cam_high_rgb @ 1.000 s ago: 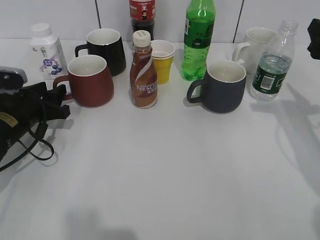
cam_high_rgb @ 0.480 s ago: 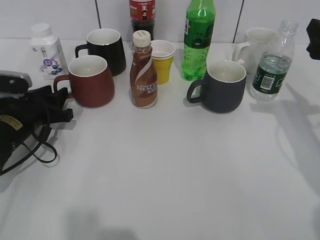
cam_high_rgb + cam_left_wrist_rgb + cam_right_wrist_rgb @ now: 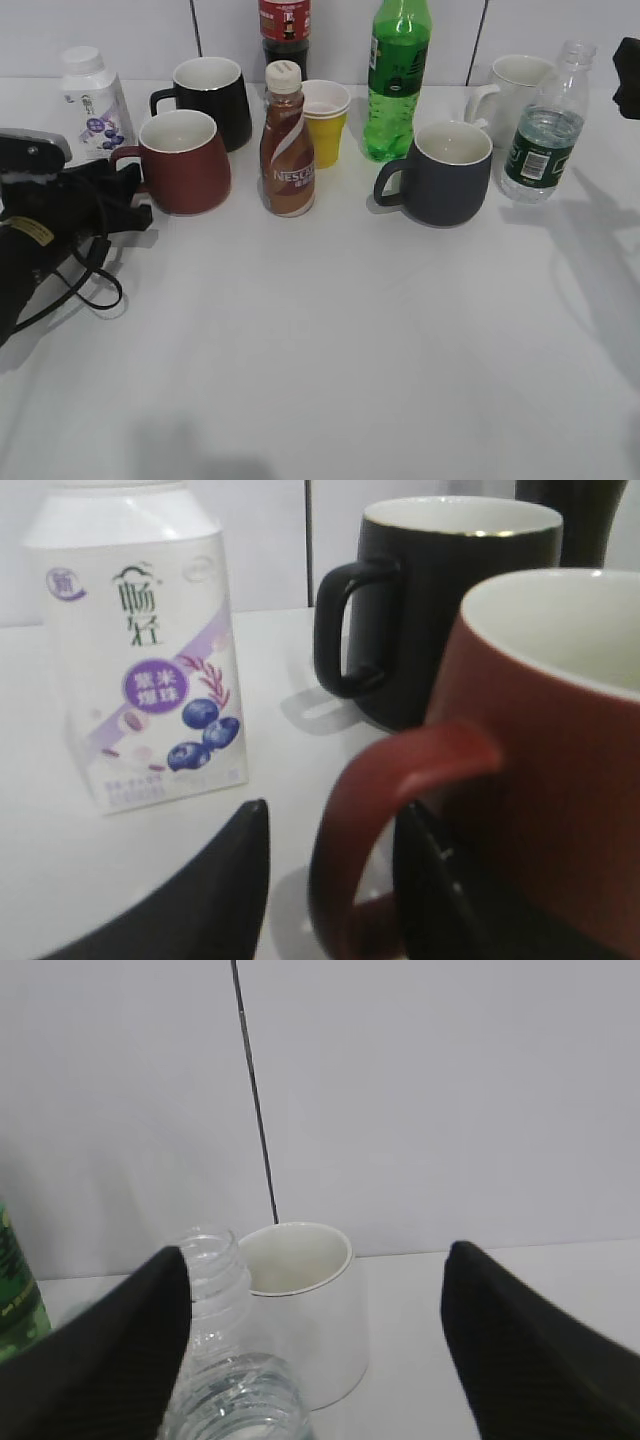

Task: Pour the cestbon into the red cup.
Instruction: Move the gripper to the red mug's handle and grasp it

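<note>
The cestbon, a clear ribbed bottle with a dark green label and no cap, stands at the back right. Its open neck shows between the right fingers. My right gripper is open, above and to the right of the bottle; only its tip shows at the exterior view's right edge. The red cup stands at the left, handle toward my left gripper. In the left wrist view my left gripper is half closed and gripping, its fingers on either side of the red cup's handle, one inside the loop.
A black mug and a yoghurt bottle stand behind the red cup. A Nescafe bottle, yellow paper cups, a green soda bottle, a navy-grey mug and a white mug fill the row.
My left gripper has moved toward the red cup, and its fingers now straddle the handle. The cup has shifted slightly right. The right side has not moved.
</note>
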Tool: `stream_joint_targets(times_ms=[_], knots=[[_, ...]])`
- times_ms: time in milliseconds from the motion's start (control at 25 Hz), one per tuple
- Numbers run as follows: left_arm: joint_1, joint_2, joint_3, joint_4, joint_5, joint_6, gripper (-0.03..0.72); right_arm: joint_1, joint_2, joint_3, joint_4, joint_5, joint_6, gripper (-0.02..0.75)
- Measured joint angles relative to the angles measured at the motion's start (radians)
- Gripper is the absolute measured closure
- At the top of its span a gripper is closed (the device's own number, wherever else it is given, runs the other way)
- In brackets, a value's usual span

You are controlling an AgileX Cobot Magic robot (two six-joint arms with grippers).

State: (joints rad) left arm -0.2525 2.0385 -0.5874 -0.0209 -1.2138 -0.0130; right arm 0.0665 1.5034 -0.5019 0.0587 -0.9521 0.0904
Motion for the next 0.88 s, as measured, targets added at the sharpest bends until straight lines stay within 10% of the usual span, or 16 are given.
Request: stream_joint_targets(times_ms=[480,880], knots=[[0.000,0.003,-0.120,-0.002,0.089,0.001,0.378,0.000,0.013,0.000,0.000,-0.002,0.000,0.150],[0.000,0.042,-0.188,0.035,0.108,0.001,0.524,0.000,0.058,0.000,-0.003,-0.002,0.000,0.150]])
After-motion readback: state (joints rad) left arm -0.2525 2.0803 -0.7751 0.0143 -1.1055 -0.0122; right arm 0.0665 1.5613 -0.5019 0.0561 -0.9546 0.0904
